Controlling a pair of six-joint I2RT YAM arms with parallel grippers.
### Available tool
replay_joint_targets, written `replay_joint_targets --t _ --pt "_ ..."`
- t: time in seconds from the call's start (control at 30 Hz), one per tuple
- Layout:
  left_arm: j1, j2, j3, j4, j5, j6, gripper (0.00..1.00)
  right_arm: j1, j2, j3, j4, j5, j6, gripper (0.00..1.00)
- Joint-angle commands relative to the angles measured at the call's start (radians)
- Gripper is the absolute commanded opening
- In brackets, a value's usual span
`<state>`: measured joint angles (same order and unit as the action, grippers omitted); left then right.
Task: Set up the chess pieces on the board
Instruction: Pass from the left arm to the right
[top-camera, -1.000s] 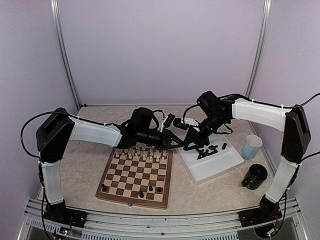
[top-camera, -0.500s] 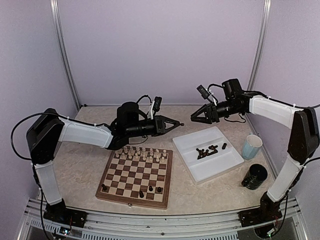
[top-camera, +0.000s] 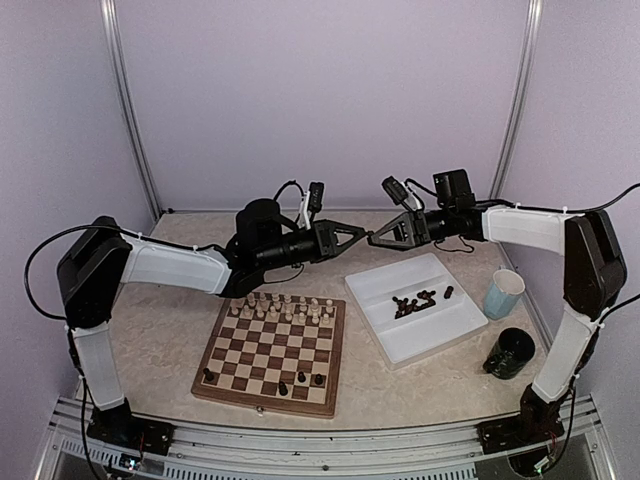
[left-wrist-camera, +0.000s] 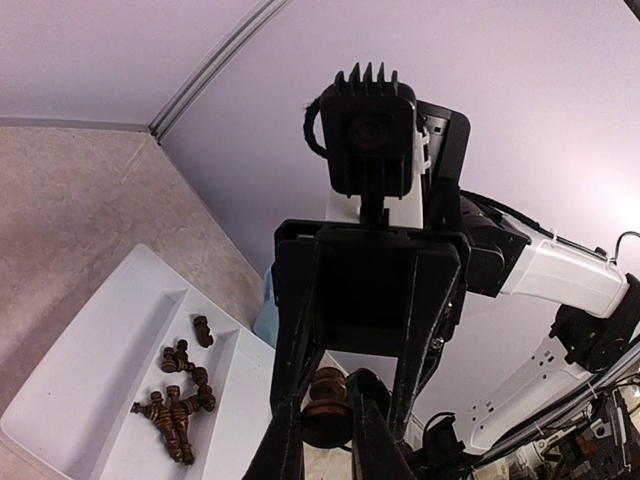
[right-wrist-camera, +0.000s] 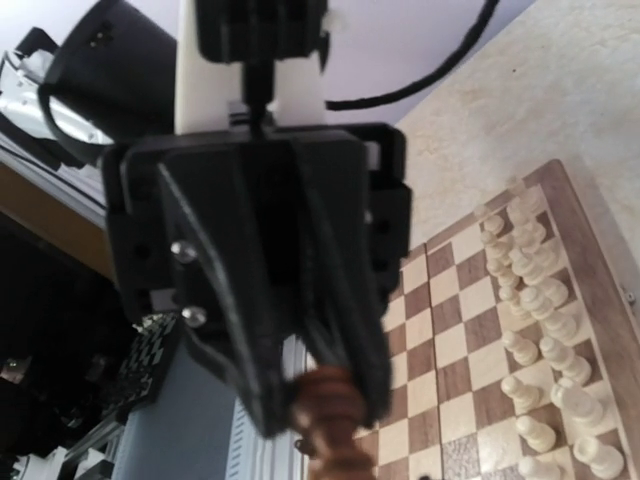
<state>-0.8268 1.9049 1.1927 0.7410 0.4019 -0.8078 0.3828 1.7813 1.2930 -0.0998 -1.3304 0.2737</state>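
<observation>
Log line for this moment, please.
left tool: shut on dark chess piece | right tool: open, straddling it | stage: likely mid-air handover

Pale lilac walls (top-camera: 320, 100), metal corner posts (top-camera: 130, 110). Beige marbled tabletop (top-camera: 160, 330), aluminium rail (top-camera: 320, 437) along near edge. Even light.

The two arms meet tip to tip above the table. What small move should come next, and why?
Probably close the right gripper on the piece, so the left can let go. The left gripper's fingers are shut on a dark brown chess piece, while the right gripper's fingers stand apart, so the left alone seems to hold it, and the board's near rows hold few dark pieces.
</observation>
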Motion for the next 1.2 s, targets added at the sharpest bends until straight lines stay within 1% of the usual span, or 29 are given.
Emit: replay_joint_targets --t 0.0,0.23,0.3,0.37,0.43,0.5,0.6,0.63,0.67,0.73,0.77,0.83,0.93,1.03,1.17 --pt "-0.009 0.024 0.029 0.024 0.000 -0.006 0.05 0.009 -0.003 -0.015 0.076 -0.039 0.056 0.40" --pt "-0.014 0.037 0.037 0.020 0.008 -0.010 0.05 0.007 -0.001 -0.015 0.091 -0.039 0.066 0.34" --pt "-0.014 0.037 0.035 0.021 0.009 -0.012 0.06 0.008 0.000 -0.017 0.092 -0.037 0.066 0.31" --pt "-0.014 0.038 0.034 0.020 0.009 -0.014 0.05 0.008 0.000 -0.017 0.091 -0.030 0.062 0.26" --pt "-0.015 0.040 0.034 0.019 0.009 -0.014 0.05 0.007 0.001 -0.012 0.073 -0.015 0.045 0.23" --pt "-0.015 0.041 0.037 0.017 0.012 -0.014 0.06 0.007 0.004 -0.004 0.054 -0.001 0.022 0.18" --pt "-0.015 0.045 0.045 0.006 0.018 -0.011 0.06 0.007 0.007 0.024 -0.029 0.042 -0.052 0.13" --pt "-0.015 0.046 0.045 0.001 0.019 -0.010 0.07 0.007 0.009 0.035 -0.055 0.058 -0.079 0.12" --pt "-0.015 0.046 0.048 -0.003 0.022 -0.007 0.12 0.007 0.009 0.047 -0.085 0.075 -0.108 0.12" --pt "-0.013 0.040 0.047 -0.025 0.017 0.008 0.25 0.008 0.008 0.070 -0.151 0.122 -0.178 0.10" --pt "-0.010 0.032 0.045 -0.040 0.010 0.022 0.30 0.008 0.006 0.081 -0.181 0.144 -0.211 0.10" --pt "0.002 0.000 0.035 -0.078 0.005 0.053 0.36 0.008 0.000 0.098 -0.234 0.195 -0.276 0.10" --pt "0.036 -0.089 -0.002 -0.163 0.012 0.117 0.39 0.025 -0.022 0.127 -0.322 0.295 -0.397 0.10" --pt "0.083 -0.196 -0.030 -0.316 -0.017 0.213 0.40 0.069 -0.047 0.151 -0.393 0.412 -0.497 0.10" --pt "0.172 -0.373 -0.023 -0.545 -0.105 0.323 0.43 0.168 -0.048 0.201 -0.489 0.577 -0.629 0.10"
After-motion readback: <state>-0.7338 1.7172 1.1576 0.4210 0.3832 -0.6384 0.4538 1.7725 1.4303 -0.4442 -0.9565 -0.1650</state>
